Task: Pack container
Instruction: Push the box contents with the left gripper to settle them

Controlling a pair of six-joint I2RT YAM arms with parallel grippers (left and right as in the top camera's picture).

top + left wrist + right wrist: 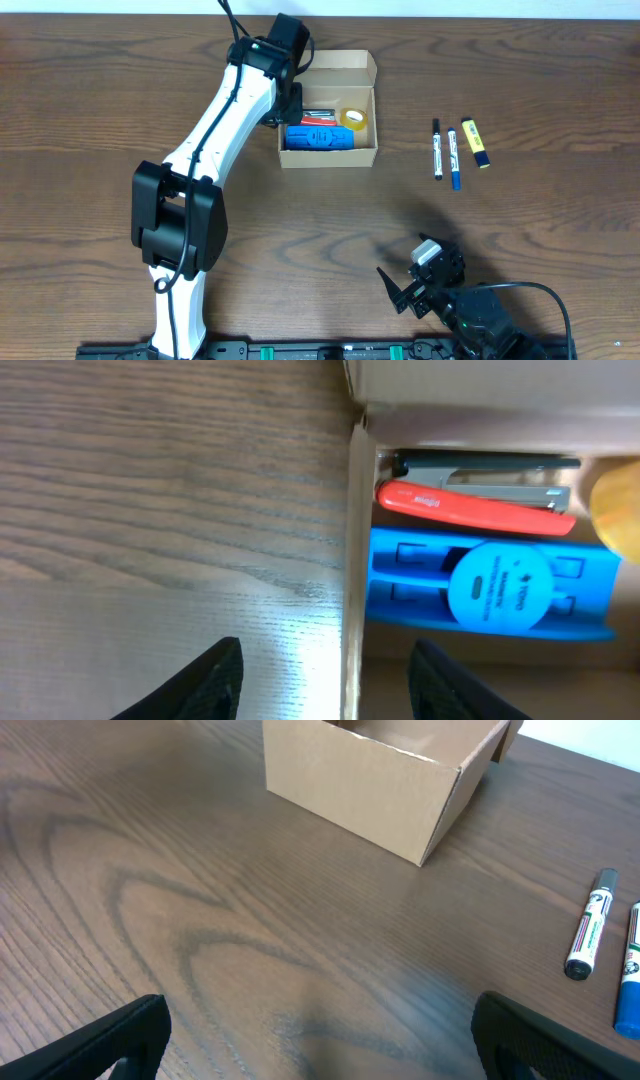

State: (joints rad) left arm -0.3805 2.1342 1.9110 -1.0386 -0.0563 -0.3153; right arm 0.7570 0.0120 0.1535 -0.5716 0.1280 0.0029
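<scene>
The container, a tan cardboard box with its flap lid open at the back, sits at the table's upper middle. Inside lie a blue case, a red stapler and a yellow tape roll. My left gripper stands over the box's left wall, jaws apart. One finger is outside over the table, the other is above the inside of the box. Neither touches the wall. My right gripper is wide open and empty near the table's front edge, far from the container.
To the right of the box lie a black marker, a blue marker and a yellow highlighter. The right wrist view catches the black marker and the blue marker at its right edge.
</scene>
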